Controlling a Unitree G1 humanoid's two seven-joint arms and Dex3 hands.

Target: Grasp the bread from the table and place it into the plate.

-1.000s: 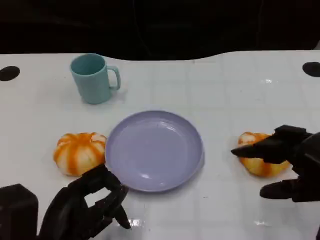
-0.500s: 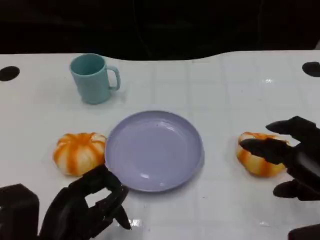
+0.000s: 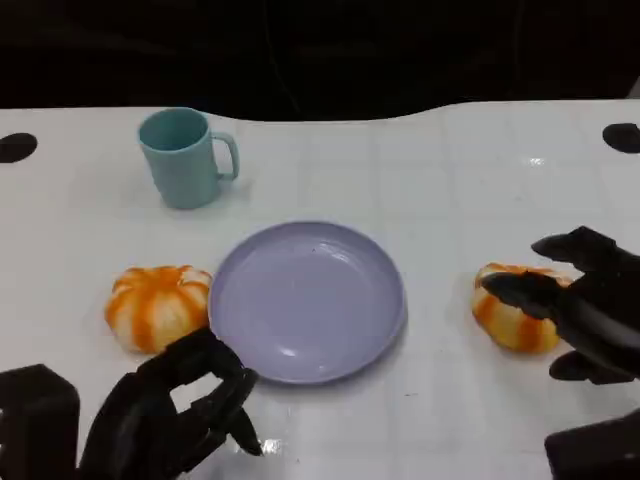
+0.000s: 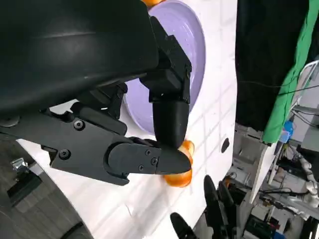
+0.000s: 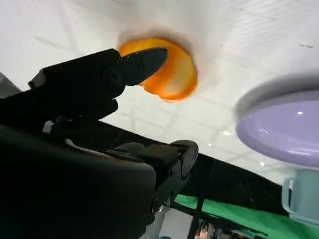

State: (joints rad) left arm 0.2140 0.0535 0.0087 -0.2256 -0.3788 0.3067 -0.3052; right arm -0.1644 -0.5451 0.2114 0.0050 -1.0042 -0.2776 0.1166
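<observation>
right hand [image 3: 580,315] fingers spread over bread [image 3: 508,318], nothing gripped, left hand [image 3: 170,410] curled empty near plate [image 3: 306,300], second bread [image 3: 157,305] left of plate

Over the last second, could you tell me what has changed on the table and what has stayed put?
The right hand has opened its fingers and spread them around the right bread, not yet gripping it. The left hand stayed near the plate, holding nothing. The left bread, plate and cup have not moved.
</observation>
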